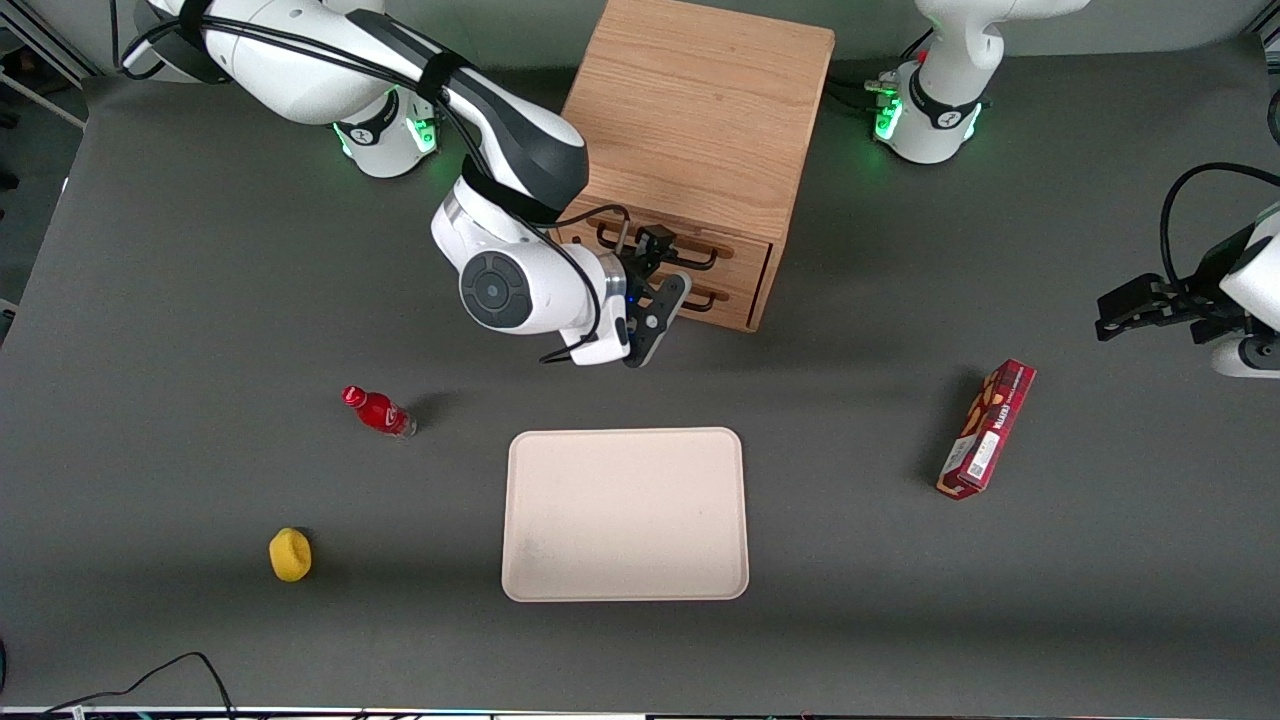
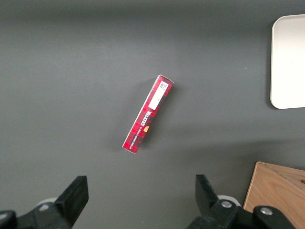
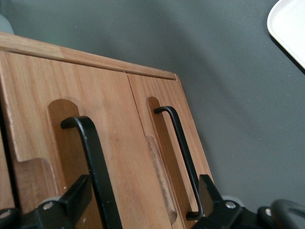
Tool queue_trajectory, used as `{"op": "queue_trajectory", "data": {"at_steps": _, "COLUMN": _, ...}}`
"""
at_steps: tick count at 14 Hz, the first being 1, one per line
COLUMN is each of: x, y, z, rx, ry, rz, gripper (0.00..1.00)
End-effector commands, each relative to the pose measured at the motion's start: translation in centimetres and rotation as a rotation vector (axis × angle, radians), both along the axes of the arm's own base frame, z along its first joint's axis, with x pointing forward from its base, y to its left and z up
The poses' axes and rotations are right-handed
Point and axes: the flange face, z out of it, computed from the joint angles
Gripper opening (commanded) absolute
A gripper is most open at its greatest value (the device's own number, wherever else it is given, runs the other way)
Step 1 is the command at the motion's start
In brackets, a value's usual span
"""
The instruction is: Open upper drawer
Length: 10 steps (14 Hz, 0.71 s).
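The oak cabinet point(image 1: 700, 110) stands at the middle of the table with two drawer fronts facing the front camera. The upper drawer point(image 1: 742, 250) looks closed, its front level with the lower one point(image 1: 738, 297). My right gripper point(image 1: 660, 278) is open directly in front of the drawer fronts. In the right wrist view the gripper point(image 3: 140, 205) is open close to the wood. The upper drawer point(image 3: 109, 124) has its black wire handle point(image 3: 93, 152) just inside one fingertip point(image 3: 71, 200). The lower drawer's handle point(image 3: 183, 157) ends beside the other fingertip point(image 3: 209, 198). Neither finger touches a handle.
A cream tray point(image 1: 625, 570) lies nearer the front camera than the cabinet. A red bottle point(image 1: 378, 410) and a yellow object point(image 1: 290, 554) lie toward the working arm's end. A red box point(image 1: 987, 428) lies toward the parked arm's end, also in the left wrist view point(image 2: 147, 114).
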Motion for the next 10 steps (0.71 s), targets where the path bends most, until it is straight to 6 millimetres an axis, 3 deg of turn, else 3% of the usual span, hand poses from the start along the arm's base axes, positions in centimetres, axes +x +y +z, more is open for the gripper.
{"op": "queue_trajectory", "data": {"at_steps": 1, "x": -0.4, "y": 0.5, "z": -0.1, "rx": -0.012, "ry": -0.008, "rz": -0.013, "gripper": 1.00}}
{"op": "queue_trajectory", "data": {"at_steps": 4, "x": -0.4, "y": 1.0, "z": -1.1, "rx": -0.004, "ry": -0.012, "rz": -0.020, "gripper": 1.00}}
{"op": "queue_trajectory", "data": {"at_steps": 7, "x": 1.0, "y": 0.3, "z": -2.9, "rx": -0.015, "ry": -0.028, "rz": -0.031, "gripper": 1.00}}
{"op": "queue_trajectory", "data": {"at_steps": 10, "x": 3.9, "y": -1.0, "z": -1.4, "rx": 0.010, "ry": -0.057, "rz": -0.076, "gripper": 1.00}}
